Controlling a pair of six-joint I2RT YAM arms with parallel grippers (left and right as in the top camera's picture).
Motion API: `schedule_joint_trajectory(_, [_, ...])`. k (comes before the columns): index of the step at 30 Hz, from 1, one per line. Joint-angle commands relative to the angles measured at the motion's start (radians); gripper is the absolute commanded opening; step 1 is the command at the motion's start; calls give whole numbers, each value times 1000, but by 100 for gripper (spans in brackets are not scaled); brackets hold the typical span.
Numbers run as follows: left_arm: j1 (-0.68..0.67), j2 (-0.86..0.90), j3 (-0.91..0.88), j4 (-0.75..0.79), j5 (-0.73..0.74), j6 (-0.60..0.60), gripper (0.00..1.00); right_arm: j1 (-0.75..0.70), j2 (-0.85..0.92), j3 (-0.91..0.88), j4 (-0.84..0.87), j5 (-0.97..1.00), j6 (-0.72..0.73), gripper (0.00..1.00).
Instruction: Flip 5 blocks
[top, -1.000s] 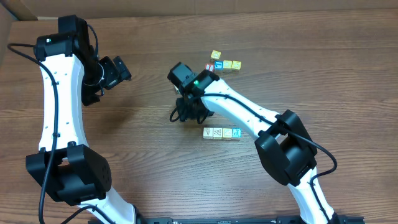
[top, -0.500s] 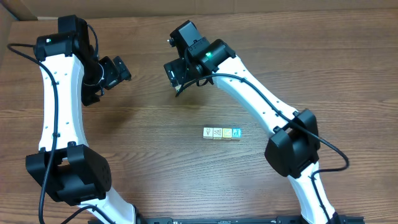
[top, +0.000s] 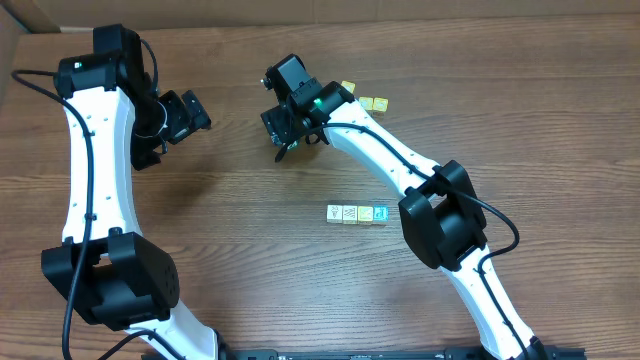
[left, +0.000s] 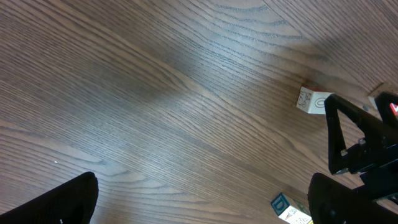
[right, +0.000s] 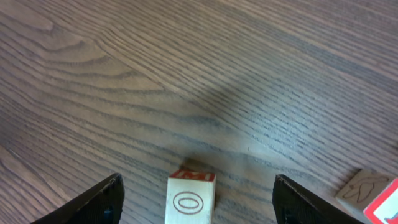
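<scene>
Wooden "O" block (right: 189, 198) sat untouched below the right gripper's (right: 197, 183) parted fingers (right: 102, 200), left gripper (top: 192, 112) hung spread wide, row of four blocks (top: 357, 213) lay well apart.

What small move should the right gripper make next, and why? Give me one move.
Probably lower the right gripper to the O block. The block sits on the table below the open fingers, touching neither, so the gripper has to come down before a squeeze can catch it for a flip.
</scene>
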Motion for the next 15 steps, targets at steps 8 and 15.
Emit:
schedule_joint_trajectory(8, [-3, 11, 0, 1, -7, -3, 100, 10, 64, -34, -2, -5, 55, 72])
schedule_joint_trajectory(15, [-3, 11, 0, 1, -6, -3, 100, 11, 64, -34, -13, -15, 114, 59])
